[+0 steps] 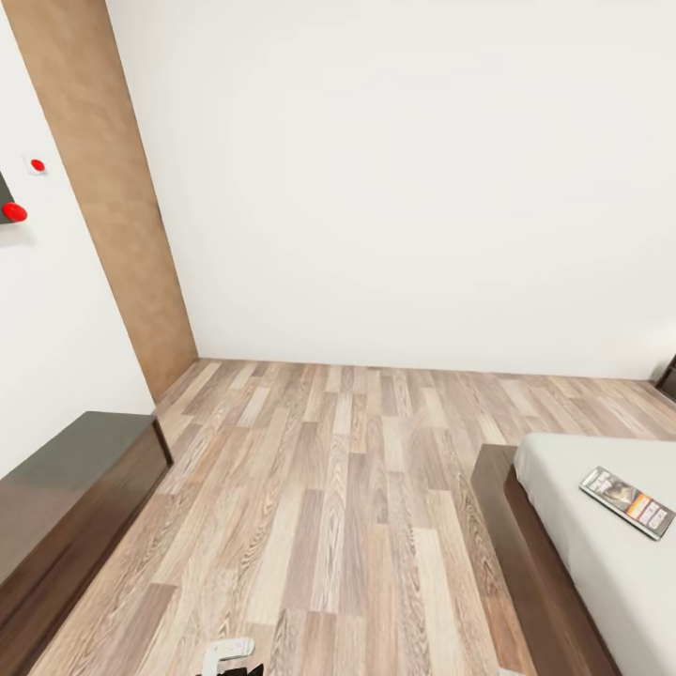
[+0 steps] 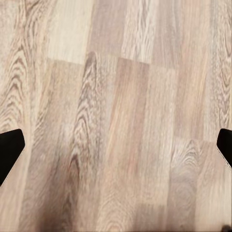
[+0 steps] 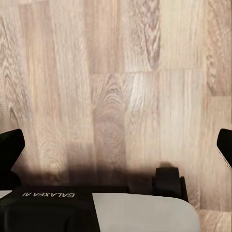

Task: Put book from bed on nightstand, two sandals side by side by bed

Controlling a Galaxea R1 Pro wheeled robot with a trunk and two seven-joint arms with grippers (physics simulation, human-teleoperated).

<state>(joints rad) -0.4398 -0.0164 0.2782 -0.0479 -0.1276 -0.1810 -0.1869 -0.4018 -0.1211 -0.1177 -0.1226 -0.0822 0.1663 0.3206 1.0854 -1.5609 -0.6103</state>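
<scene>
The book point(image 1: 627, 502), a thin paperback with an orange band, lies flat on the pale grey mattress of the bed point(image 1: 601, 582) at the lower right of the head view. The bed's dark brown frame point(image 1: 526, 554) borders the wood floor. My left gripper point(image 2: 116, 150) is open over bare floor planks, its black fingertips point(image 2: 9, 147) far apart. My right gripper point(image 3: 116, 150) is open too, over floor just ahead of my own base point(image 3: 111, 212). Both grippers hold nothing. The sandals are out of view. I cannot tell whether any dark furniture here is a nightstand.
A long low dark brown cabinet point(image 1: 66, 498) with a glossy top stands against the left wall. A brown panel point(image 1: 113, 197) runs up the corner. A dark furniture corner point(image 1: 668, 377) shows at the far right by the back wall. Wood floor point(image 1: 347, 488) lies between cabinet and bed.
</scene>
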